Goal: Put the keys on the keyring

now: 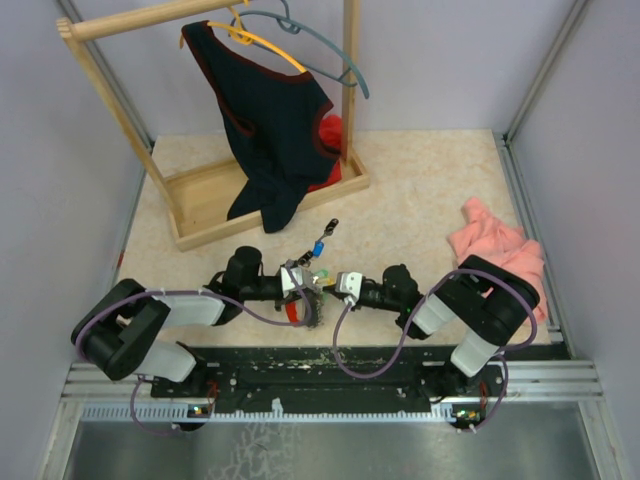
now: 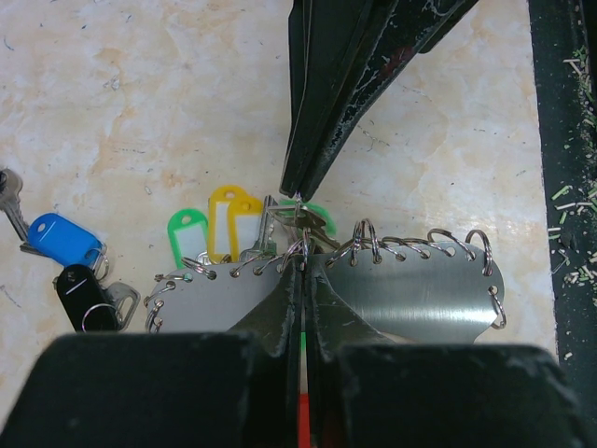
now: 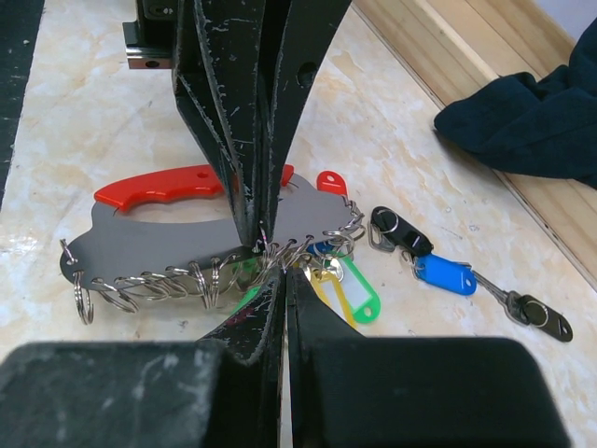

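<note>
Status: partway, not finished. The keyring (image 3: pixel 168 238) (grey plate, red grip, row of small split rings along one edge) sits by the middle of the tabletop's (image 1: pixel 420 190) near edge, between the two arms.

Left end effector (image 2: pixel 300 266) is fully closed, clamping the keyring plate at its ringed edge. Right end effector (image 3: pixel 280 275) is also fully closed, tips right against that same edge. It may be pinching one small ring or a key, but I can't tell which.

Likely done: the green key (image 2: pixel 187 235) and yellow key (image 2: pixel 231 222) bunch right against the ringed edge and look hooked on (not certain, the fingers hide the joint).

Left to do: the blue key (image 3: pixel 446 274) lies loose on the tabletop beyond the plate's end, toward the centre. The black tag (image 3: pixel 399 231) sits just beside the plate's end, attachment unclear. Most split rings on the plate show bare.
</note>
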